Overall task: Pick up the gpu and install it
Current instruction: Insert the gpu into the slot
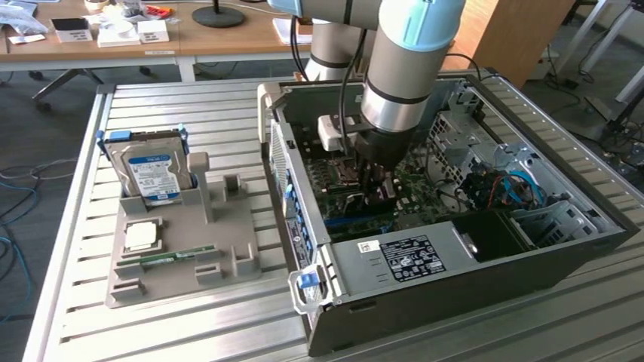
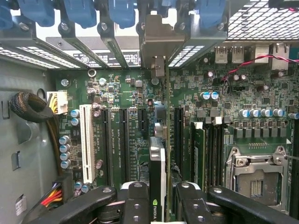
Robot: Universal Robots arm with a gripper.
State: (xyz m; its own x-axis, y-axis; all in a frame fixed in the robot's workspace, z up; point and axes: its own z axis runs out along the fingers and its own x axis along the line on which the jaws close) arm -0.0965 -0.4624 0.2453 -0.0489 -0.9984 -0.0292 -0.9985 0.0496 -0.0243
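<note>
Green-edged gpu (image 2: 158, 172), black cooler, silver bracket, upright over motherboard (image 2: 126, 93); tool (image 2: 158, 198) grasping it edgewise.

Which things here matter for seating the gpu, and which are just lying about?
In play:
- gpu, held edge-on in the gripper
- motherboard with its expansion slots
- computer case, lying open

Lying about:
- hard drive, upright in the grey holder
- processor chip on the holder
- memory stick on the holder

text: NVIDIA logo | on: gpu (image 2: 157, 186) edge | other labels: unreadable
</note>
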